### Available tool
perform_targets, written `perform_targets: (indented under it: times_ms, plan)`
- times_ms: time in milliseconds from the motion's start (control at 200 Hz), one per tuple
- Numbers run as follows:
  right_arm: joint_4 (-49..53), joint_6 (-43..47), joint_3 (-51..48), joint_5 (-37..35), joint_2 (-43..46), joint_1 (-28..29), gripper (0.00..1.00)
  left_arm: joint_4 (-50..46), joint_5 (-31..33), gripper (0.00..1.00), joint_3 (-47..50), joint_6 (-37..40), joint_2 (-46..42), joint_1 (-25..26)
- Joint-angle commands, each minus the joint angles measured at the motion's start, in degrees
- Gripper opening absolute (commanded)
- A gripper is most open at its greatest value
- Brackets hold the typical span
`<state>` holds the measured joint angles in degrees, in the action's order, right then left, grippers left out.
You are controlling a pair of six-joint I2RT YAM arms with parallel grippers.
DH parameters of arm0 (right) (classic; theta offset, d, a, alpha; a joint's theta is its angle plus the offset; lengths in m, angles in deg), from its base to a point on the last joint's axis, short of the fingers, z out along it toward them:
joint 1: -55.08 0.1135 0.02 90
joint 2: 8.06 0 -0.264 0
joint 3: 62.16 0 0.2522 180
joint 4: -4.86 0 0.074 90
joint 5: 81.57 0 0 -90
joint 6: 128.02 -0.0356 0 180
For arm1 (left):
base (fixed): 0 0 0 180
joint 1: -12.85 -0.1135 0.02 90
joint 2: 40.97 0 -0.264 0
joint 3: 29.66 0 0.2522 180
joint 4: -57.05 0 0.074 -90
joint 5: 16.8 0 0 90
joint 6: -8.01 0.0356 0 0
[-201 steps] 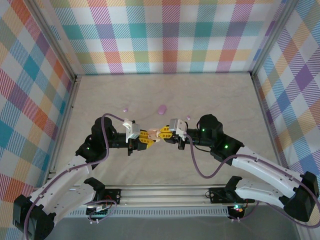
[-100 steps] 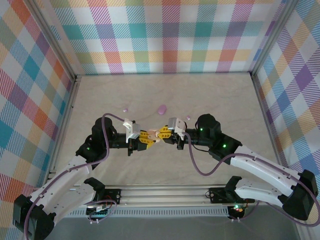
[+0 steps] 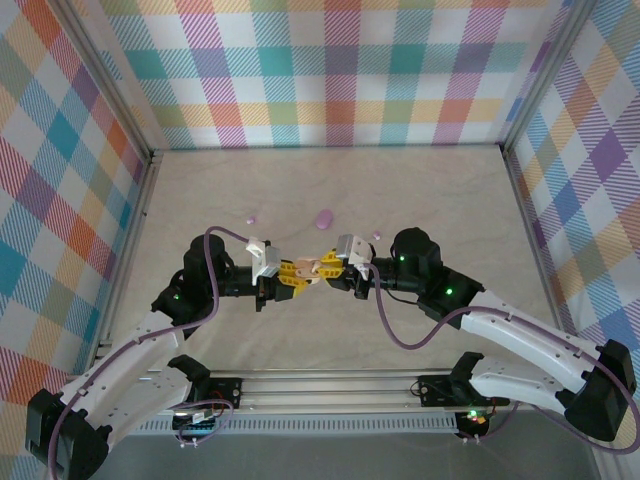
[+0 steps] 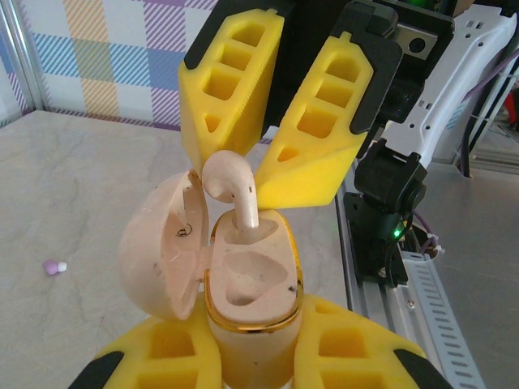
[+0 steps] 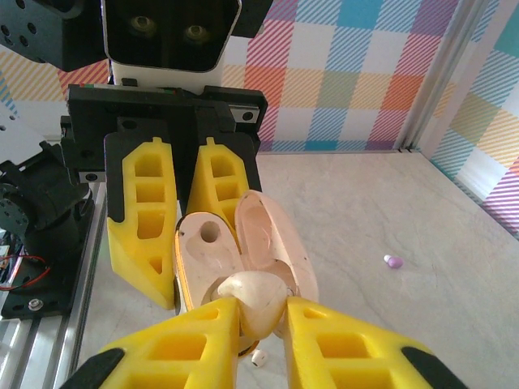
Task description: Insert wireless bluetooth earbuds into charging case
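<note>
A: What has moved?

B: The right end effector has opened a little wider. The left arm has stayed where it was.

A: How does the right end effector stand?

B: Its yellow fingers sit on either side of the head of a cream-white earbud, close against it. I cannot tell whether they pinch it or merely flank it.

A: Where is that earbud?

B: Right at the right fingertips. Its stem is down in one socket of the charging case and its head is above the rim.

A: And the left end effector?

B: It is clamped on the lower body of the charging case, holding it off the desk, tip to tip with the right end effector. The lid is hinged open and tilts away to one side.

A: Farther out?

B: Beyond the two end effectors, toward the back wall, a purple case lies on the desk. A light purple earbud lies beyond the left end effector, out to its left. A second light purple earbud lies just beyond the right wrist. All three are apart from both end effectors.
</note>
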<state>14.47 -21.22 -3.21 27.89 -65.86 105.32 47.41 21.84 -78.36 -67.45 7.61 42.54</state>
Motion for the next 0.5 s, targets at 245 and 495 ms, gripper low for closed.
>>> perform_targets:
  times_ms: [245,495]
  plan:
    - [9.69,4.08,3.51,3.03,-2.27,0.23,0.15,2.81,-0.08,0.0,0.05,-0.59,-1.19,-0.51]
    - [17.41,10.68,6.78,2.58,-2.49,0.15,0.11,2.65,0.01,0.0,0.11,-0.29,-1.6,-0.51]
